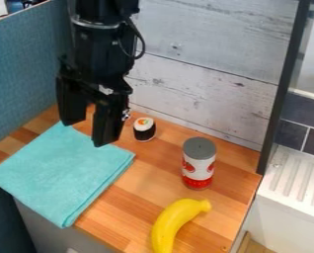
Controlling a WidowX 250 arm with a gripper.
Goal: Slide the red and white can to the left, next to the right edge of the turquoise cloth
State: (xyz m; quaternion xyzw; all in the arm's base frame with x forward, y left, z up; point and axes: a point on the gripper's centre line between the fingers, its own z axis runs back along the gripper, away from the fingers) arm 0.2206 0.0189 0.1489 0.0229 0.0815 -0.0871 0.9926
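Camera view: gripper [88,134] released, fingers apart, nothing between them, at upper edge of folded turquoise cloth [60,170]; can't tell if they touch. Cloth lies flat at left of desk [137,195]. Toy sushi roll [144,129] upright near the gripper; can [199,164] upright further right, banana [175,223] in front of it. Handling, my judgement: soft, thin cloth wants fingertips low, straddling a fold, with a gentle close, no hard press on the wood, and clearance from the roll.
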